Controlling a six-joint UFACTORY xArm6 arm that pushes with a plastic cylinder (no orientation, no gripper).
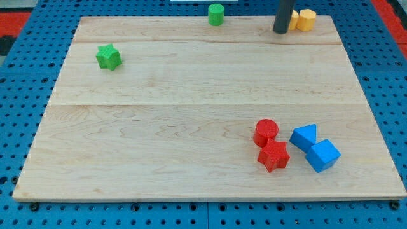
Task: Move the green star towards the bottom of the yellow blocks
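The green star lies near the view's upper left of the wooden board. A yellow block sits at the view's top right edge; a second yellow block beside it is mostly hidden behind my rod. My tip rests on the board just left of the yellow blocks, touching or nearly touching them, and far to the right of the green star.
A green cylinder stands at the view's top centre. At the view's lower right sit a red cylinder, a red star-like block, a blue triangular block and a blue cube. Blue pegboard surrounds the board.
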